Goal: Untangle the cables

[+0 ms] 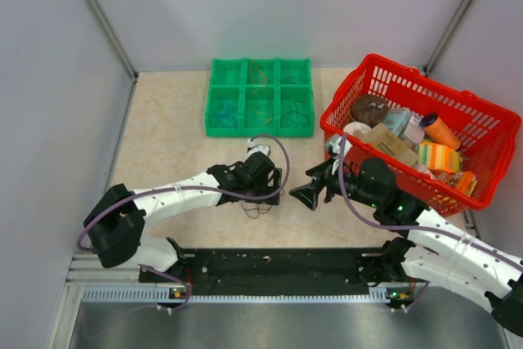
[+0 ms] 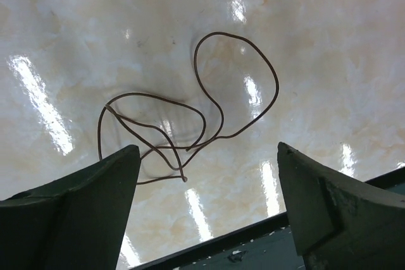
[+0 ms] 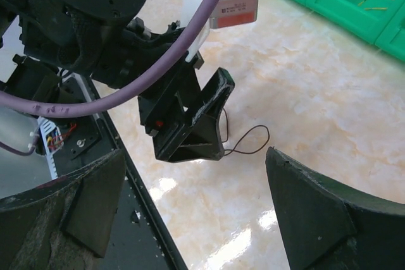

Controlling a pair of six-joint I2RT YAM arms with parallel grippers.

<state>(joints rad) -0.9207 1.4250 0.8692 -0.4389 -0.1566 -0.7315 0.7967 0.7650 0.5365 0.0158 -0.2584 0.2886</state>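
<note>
A thin dark brown cable (image 2: 209, 102) lies in loose loops on the beige table; it also shows under the left arm in the top view (image 1: 258, 207) and in the right wrist view (image 3: 248, 142). My left gripper (image 2: 205, 175) hovers open just above it, holding nothing; it shows in the top view (image 1: 276, 185). My right gripper (image 1: 309, 194) is open and empty, a short way right of the cable, pointing at the left gripper (image 3: 196, 124). Several thin coloured cables lie in the green tray's compartments (image 1: 260, 96).
A green six-compartment tray (image 1: 210, 112) stands at the back centre. A red basket (image 1: 482, 194) full of packaged goods stands at the right, close to the right arm. The black base rail (image 1: 278, 263) runs along the near table edge.
</note>
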